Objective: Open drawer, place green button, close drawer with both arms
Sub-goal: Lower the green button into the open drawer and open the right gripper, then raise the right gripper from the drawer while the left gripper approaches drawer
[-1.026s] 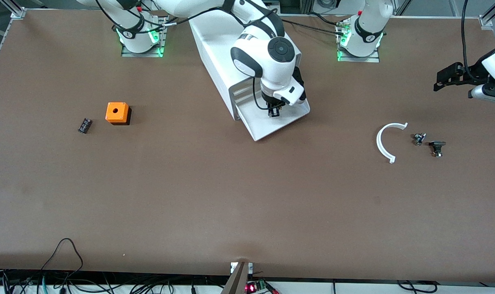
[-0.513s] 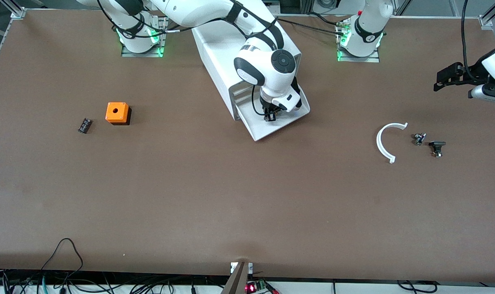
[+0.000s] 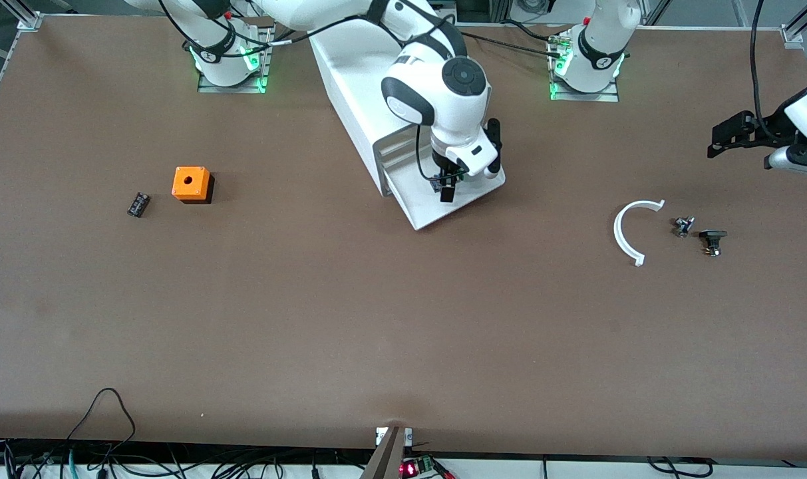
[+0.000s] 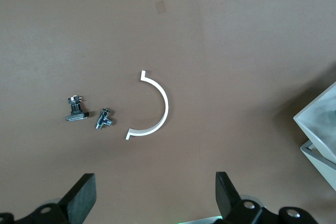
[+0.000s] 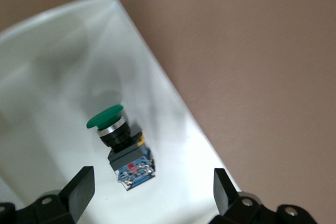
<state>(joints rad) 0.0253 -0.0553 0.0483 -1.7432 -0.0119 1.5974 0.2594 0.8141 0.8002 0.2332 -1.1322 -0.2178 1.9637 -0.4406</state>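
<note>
The lowest drawer [image 3: 451, 198] is pulled out of the white cabinet [image 3: 366, 86], so the opening part is done. The button [image 5: 122, 146] now lies on its side on the white floor of the drawer, green cap pointing to about 10 o'clock in the right wrist view. So the placing part looks done too. What is left, I think, is to lift the arm away and push the drawer shut.

The right gripper [image 3: 447, 188] hangs over the open drawer, just above the button. Its two fingers are spread wide apart, one on each side of the button, and they hold nothing. They do not touch the button.

The left gripper [image 3: 728, 132] waits in the air over the left arm's end of the table. Its fingers are wide open too, and empty. Under it on the table lie a white curved strip [image 4: 153, 105] and two small metal parts [image 4: 88, 115] just beside it, at about 9 o'clock from the strip in the left wrist view.

An orange cube [image 3: 191, 183] and a small black block [image 3: 138, 204] sit near the right arm's end of the table, well apart from the cabinet.
</note>
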